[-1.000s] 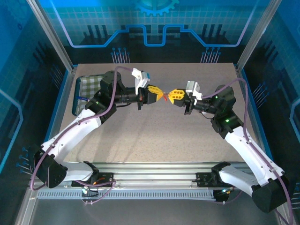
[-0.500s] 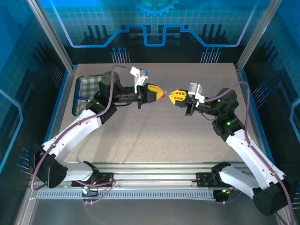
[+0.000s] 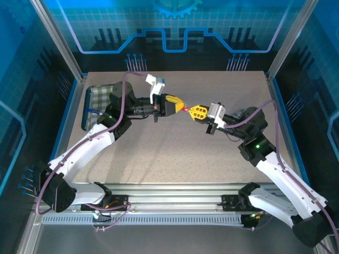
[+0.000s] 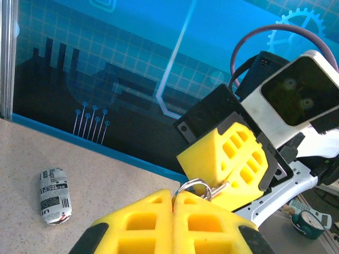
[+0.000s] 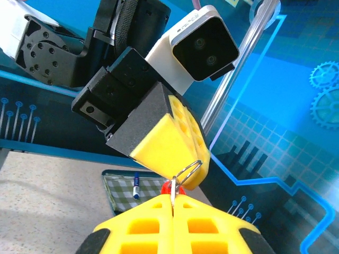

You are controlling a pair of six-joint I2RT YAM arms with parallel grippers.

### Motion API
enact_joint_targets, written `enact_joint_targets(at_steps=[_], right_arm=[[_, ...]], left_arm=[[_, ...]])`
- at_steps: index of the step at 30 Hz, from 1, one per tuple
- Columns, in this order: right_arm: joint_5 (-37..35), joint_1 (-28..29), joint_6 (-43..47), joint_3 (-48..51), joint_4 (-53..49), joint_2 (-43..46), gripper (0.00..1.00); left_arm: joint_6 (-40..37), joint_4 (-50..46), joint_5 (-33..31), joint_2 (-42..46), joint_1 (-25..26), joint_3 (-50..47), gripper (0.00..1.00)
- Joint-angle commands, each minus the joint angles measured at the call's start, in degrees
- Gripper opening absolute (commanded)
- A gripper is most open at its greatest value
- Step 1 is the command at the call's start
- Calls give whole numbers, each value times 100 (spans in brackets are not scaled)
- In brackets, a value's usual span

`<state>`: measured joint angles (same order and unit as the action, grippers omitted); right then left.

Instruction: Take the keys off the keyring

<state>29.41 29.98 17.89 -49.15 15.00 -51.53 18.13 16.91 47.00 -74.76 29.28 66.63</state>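
One tiny keyring (image 5: 168, 186), red with a wire loop (image 4: 194, 186), hangs in mid-air above the worktop (image 3: 175, 153); we cannot single out the key. Left end effector (image 4: 174, 200) is pressed together on the keyring's red end, and right end effector (image 5: 174, 203) pinches the metal side. We judge: hold both pinches firm, rotate to thread the loop off, no yanking.

No word, number or brand is legible. Paper-wrapped roll (image 4: 55, 195) lying on the surface (image 4: 119, 177): wrapper covered in dense black print, with a red mark at one end, too small to read. Blue backdrop (image 3: 249, 32): gear emblem (image 3: 177, 7) and circuit-line graphics.
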Motion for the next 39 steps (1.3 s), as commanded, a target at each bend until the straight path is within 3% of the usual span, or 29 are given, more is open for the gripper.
enact_joint_targets(at_steps=[1, 12, 17, 23, 28, 31, 39], right_arm=[[-322, 342, 627, 78, -241, 125, 0], [-2300, 1386, 2430, 446, 162, 90, 0], [-2406, 1406, 2179, 375, 82, 103, 0], [-2452, 1119, 1334, 401, -299, 191, 0], [-2181, 598, 74, 796, -91, 373, 0], [-1904, 171, -777, 1131, 190, 458, 0], [-2161, -520, -2540, 2014, 437, 455, 0]], left_arm=[[173, 375, -253, 4, -168, 0, 0], [503, 563, -128, -47, -194, 34, 0], [381, 411, -294, 4, -241, -41, 0], [-122, -275, -955, 208, -260, -260, 0], [-241, -557, -2132, 552, -256, -906, 0], [-34, -543, -2813, 776, -256, -1440, 0], [779, -1185, -4497, 955, -251, -2339, 0]])
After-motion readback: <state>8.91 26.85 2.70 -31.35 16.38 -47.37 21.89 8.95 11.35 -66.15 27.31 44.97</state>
